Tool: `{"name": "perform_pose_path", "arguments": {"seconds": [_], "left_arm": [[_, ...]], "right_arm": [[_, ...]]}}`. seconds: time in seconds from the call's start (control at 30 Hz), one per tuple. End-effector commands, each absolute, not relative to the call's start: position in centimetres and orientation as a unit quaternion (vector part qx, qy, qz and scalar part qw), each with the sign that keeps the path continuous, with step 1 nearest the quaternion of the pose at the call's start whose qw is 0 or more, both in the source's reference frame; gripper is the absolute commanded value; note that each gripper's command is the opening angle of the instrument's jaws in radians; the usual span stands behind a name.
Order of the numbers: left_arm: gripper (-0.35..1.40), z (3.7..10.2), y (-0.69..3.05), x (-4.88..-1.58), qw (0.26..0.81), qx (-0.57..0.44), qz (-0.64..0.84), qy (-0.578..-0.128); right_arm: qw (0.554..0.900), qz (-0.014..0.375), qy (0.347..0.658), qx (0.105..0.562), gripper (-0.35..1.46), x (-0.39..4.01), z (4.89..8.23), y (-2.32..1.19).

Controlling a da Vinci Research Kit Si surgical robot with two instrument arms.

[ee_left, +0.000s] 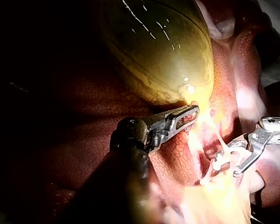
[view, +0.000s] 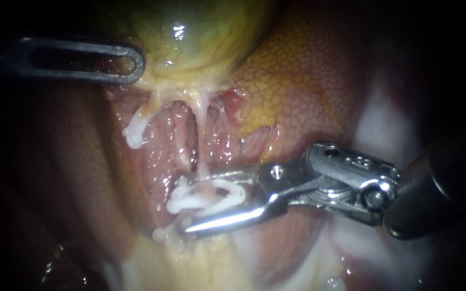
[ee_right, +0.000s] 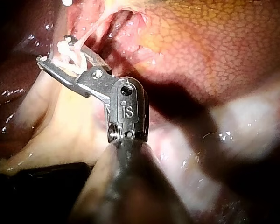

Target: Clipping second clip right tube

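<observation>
1. The right instrument [view: 182, 205] holds its jaws in a narrow V. Both jaws press on a white clip [view: 206, 195] lying between them, so it is gripped from two sides.
2. The clip straddles the lower end of the right tube [view: 204, 156], a thin pale strand running down from the neck of the gallbladder [view: 200, 32]. The tube crosses in front of the upper jaw there, and the crossing is in view.
3. A small white piece shows at the jaw tips. I cannot tell whether it belongs to this clip or to another.
4. The left tube [view: 145, 114] lies beside the right one, apart from the jaws. A left clip [view: 134, 134] sits on its lower end.
5. Wet pink tissue lies bare between the two tubes.
6. The left instrument [view: 138, 64] is well apart from the right one. Its slotted jaws lie close together, clamped on a fold at the gallbladder's lower edge, and tissue shows through the slot.
7. The liver [view: 297, 75], mottled orange-brown, lies beside the tubes on the right instrument's side. That instrument's shaft passes over pale, glistening tissue.
8. The edges of the field are dark.
</observation>
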State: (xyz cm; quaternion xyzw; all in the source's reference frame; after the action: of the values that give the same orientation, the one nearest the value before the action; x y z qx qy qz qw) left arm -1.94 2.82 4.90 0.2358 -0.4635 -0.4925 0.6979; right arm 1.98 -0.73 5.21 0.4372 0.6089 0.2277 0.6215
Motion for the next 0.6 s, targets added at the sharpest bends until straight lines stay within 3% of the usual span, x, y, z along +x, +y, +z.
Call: {"name": "perform_pose_path", "arguments": {"seconds": [0.03,0.27,0.33,0.6], "left_arm": [[-0.35,4.9,2.82,-1.94,0.698,0.236,-0.493,-0.464],[-0.35,4.9,2.82,-1.95,0.698,0.236,-0.493,-0.464],[-0.35,4.91,2.82,-1.95,0.698,0.236,-0.493,-0.464],[-0.35,4.91,2.82,-1.95,0.698,0.236,-0.493,-0.464]], "right_arm": [[0.621,0.229,0.608,0.438,0.16,1.98,5.22,-0.73],[0.62,0.232,0.605,0.442,-0.12,1.97,5.26,-0.73],[0.62,0.232,0.605,0.442,-0.33,1.97,5.28,-0.73],[0.62,0.235,0.604,0.441,-0.35,1.95,5.3,-0.72]]}}
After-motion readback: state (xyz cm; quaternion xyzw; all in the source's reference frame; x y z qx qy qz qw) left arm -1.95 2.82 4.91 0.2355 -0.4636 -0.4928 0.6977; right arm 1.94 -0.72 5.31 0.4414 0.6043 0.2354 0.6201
